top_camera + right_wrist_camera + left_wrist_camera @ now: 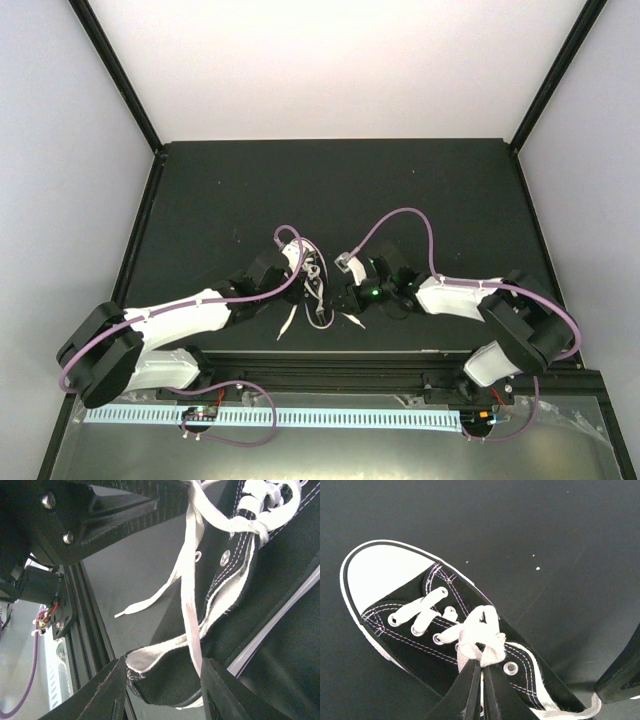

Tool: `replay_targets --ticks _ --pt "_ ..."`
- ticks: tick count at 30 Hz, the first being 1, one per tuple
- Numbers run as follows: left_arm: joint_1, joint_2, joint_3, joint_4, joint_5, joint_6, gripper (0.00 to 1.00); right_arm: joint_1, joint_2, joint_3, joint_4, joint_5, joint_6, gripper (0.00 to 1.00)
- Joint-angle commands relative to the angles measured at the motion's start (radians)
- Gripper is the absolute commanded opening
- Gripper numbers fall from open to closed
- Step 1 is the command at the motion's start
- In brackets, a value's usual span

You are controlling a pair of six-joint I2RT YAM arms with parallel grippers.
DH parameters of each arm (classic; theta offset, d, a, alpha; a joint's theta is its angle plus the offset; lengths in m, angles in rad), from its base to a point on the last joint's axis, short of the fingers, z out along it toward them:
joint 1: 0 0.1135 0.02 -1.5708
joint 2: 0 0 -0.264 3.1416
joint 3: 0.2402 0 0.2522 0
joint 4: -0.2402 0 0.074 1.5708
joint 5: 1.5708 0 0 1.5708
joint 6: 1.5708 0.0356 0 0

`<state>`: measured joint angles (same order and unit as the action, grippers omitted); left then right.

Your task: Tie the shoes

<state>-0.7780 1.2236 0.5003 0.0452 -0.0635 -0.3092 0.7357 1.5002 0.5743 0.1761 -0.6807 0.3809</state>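
The small black sneaker (316,288) with white laces lies on the black table between my two grippers. In the left wrist view its white toe cap (380,577) points up left, and the laces (477,630) bunch in a knot over the eyelets. My left gripper (481,662) is shut on that bunch of lace. In the right wrist view my right gripper (165,680) is open, its fingers (112,690) either side of the shoe's heel (200,650). A loose lace (192,605) hangs down between them, and its tip (120,614) rests on the table.
A black frame rail (330,365) runs along the table's near edge, close behind the shoe. The left arm's housing (100,515) fills the upper left of the right wrist view. A dark part of the right gripper (625,675) shows in the left wrist view. Purple cables (400,215) loop over both arms.
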Motion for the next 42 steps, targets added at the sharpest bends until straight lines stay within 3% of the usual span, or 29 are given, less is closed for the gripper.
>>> replay_targets --ticks 1,12,19,27,42 --pt "0.006 -0.021 -0.006 0.025 0.014 0.012 0.02 0.009 0.036 0.010 0.066 0.003 0.004 0.40" --pt "0.006 -0.017 -0.003 0.016 0.014 0.016 0.02 0.035 0.101 0.009 0.086 0.005 -0.006 0.30" --pt "0.006 -0.017 -0.004 0.019 0.025 0.031 0.02 0.037 0.075 0.008 0.071 0.114 0.022 0.02" --pt "0.006 -0.036 -0.030 0.030 0.042 0.049 0.02 0.034 -0.008 0.068 -0.078 0.294 0.029 0.02" --pt "0.002 -0.041 -0.098 0.079 0.123 0.059 0.02 0.034 0.071 0.215 -0.086 0.284 0.034 0.02"
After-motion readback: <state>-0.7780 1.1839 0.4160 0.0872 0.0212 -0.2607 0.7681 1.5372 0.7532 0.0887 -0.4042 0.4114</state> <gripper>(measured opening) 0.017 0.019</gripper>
